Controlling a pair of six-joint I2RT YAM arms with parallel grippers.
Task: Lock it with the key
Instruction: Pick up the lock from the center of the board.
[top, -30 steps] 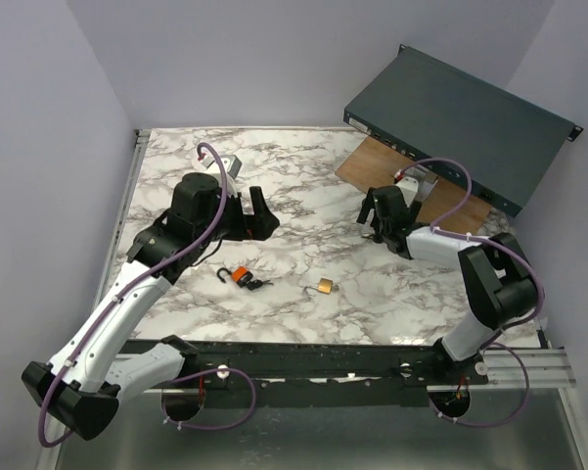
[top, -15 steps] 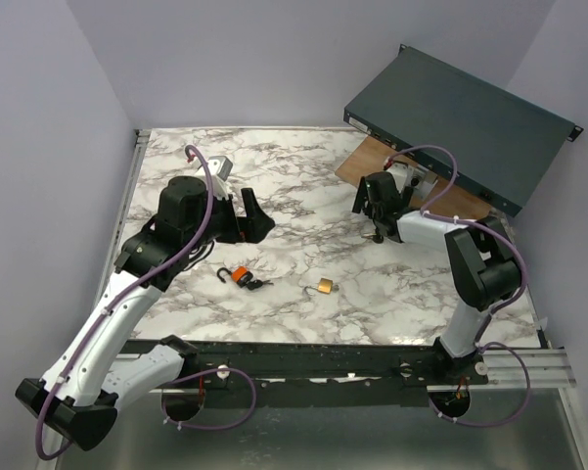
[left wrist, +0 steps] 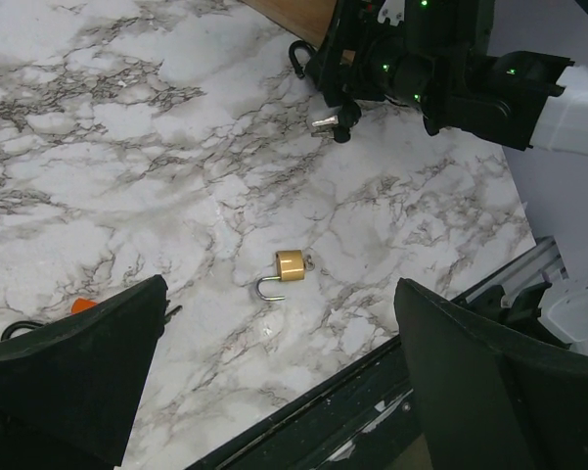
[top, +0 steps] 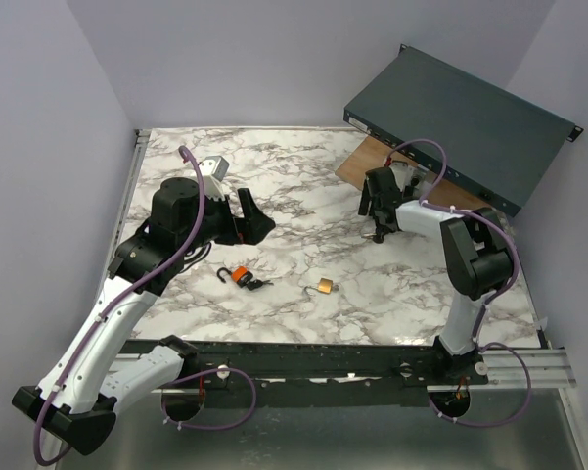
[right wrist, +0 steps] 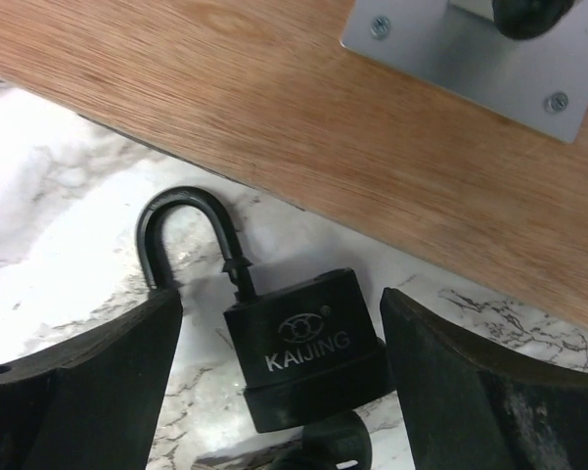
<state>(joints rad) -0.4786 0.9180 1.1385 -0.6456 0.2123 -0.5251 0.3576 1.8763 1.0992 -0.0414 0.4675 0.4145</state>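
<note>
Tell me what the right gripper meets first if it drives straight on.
The right gripper would meet the black padlock lying between its open fingers on the table; depth unclear.

**Light:** bright, even and diffuse, falling from above in all three views.

**Shadows:** we record them soft and pale, lying close under the left arm (top: 117, 304) on the marble table (top: 303, 176). They are denser beneath the tilted dark box (top: 460, 108) and along the edge of the wooden board (right wrist: 274, 108).

**Glare:** a mild sheen shows on the table beside the brass padlock (left wrist: 290, 266). The white arm casing (left wrist: 577, 108) is nearly washed out at the right edge of the left wrist view.

**Focus:**
- The overhead view is crisp throughout.
- The left fingers (left wrist: 68, 372) are soft-edged and flat black, their surface detail lost.
- The black padlock (right wrist: 308, 357) is sharp, and we read its lettering easily.
- The right fingers (right wrist: 78, 382) are slightly blurred.
</note>
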